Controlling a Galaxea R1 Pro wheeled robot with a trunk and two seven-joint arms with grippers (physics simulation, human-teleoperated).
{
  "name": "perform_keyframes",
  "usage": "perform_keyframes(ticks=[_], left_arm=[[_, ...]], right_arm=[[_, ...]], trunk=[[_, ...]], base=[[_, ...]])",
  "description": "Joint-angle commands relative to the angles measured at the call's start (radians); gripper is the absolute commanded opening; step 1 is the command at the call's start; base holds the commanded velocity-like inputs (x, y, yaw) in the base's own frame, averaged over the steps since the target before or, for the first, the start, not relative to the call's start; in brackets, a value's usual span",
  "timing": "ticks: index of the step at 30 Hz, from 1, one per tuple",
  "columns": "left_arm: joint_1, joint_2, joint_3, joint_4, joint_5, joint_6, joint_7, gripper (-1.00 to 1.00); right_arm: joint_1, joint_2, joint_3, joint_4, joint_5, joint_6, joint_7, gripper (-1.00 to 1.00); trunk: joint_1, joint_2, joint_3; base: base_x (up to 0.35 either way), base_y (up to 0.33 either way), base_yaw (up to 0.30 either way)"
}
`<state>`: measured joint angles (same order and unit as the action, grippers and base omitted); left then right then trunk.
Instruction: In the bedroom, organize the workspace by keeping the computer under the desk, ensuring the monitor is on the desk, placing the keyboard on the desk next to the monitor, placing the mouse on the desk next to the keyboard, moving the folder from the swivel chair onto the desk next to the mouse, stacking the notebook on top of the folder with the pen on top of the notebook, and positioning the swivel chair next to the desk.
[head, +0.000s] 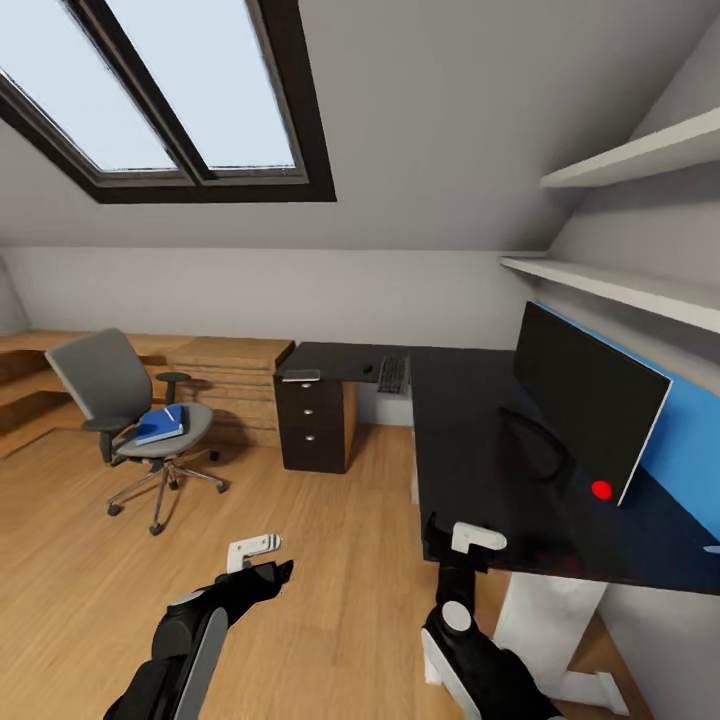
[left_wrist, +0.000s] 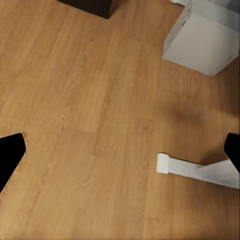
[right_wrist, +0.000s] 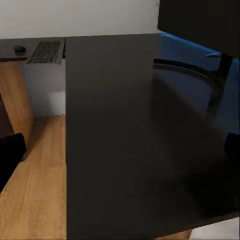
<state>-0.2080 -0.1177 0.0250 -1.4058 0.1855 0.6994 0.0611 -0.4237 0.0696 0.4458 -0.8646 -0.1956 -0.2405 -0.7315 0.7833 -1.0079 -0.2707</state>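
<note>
Parked at the near end of the table (head: 470, 450), both arms low and forward, nothing carried.

Left gripper (head: 262, 560): hanging over bare floor (left_wrist: 90, 110), fingers apart in the wrist view, empty. Right gripper (head: 465, 545): up at the table's near edge, aimed along the top; fingers spread wide, tips at opposite frame edges in the wrist view, empty too. Likely staged that way for a reach onto the top, or just carried clear of the edge.

Task items:
- Monitor (head: 590, 395) upright on its black stand, right side of the table against the blue panel (head: 690, 440). Already where it belongs.
- Keyboard (head: 392, 373) on the far wing, well apart from the monitor. Needs moving closer.
- Mouse (head: 368, 369) just left of the keyboard, near but apart. Pairing fine, location not.
- Small grey flat object (head: 300, 376) on the far-left end above the drawers (head: 314, 425); too small to identify.
- Swivel chair (head: 135, 410) well left of the table, out on open floor, seat facing the room.
- Folder (head: 160, 427) flat on the seat, with a thin pale streak on top, possibly the pen; cannot confirm.
- White-grey box (left_wrist: 202, 42) on the floor in the left wrist view, probably the computer.

Most of the task left, by the look of it.
</note>
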Motion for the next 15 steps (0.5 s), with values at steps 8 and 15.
perform_keyframes(ticks=[8, 15], left_arm=[[-0.001, -0.001, 0.001, -0.001, 0.01, 0.005, 0.006, 1.0], [-0.001, -0.002, 0.0, -0.001, 0.009, 0.005, 0.006, 1.0]], right_arm=[[-0.001, 0.001, 0.004, 0.004, -0.01, -0.006, -0.003, 1.0], [-0.001, -0.001, 0.02, 0.004, -0.01, -0.019, -0.003, 1.0]], trunk=[[0.0, -0.001, -0.001], [0.0, -0.001, -0.001]], base=[[0.081, 0.313, 0.26], [0.299, 0.166, 0.03]])
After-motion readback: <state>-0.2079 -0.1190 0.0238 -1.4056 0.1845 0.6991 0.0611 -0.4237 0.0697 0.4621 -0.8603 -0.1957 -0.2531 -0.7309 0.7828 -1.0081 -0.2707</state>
